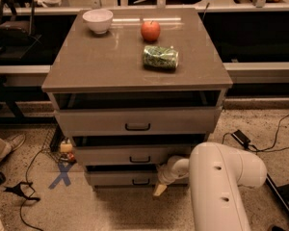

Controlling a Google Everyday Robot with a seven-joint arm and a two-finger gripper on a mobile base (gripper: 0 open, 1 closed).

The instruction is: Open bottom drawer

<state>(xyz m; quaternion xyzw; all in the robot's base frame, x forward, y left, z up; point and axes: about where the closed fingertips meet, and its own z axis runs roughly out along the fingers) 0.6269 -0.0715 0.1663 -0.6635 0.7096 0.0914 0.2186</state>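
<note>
Bottom drawer (108, 178): lowest front of the desk (125, 73), with the handle (140, 181) at centre. Tool (160, 189): just right of the handle and slightly below, apparently not on it; spread or pressed together, cannot tell. Risk: pulling from here without hooking the handle, likely slip-off. Risk: arm (221, 186), right of the handle, obstructing drawer travel.

A big, smooth, white robot arm (221, 186)
It is fat and round like a tube, with two small dark holes on its side — then it thins to a ringed white wrist. The gripper (160, 189) at the end has a pale tan tip and sits low, just by the bottom drawer (120, 179).
</note>
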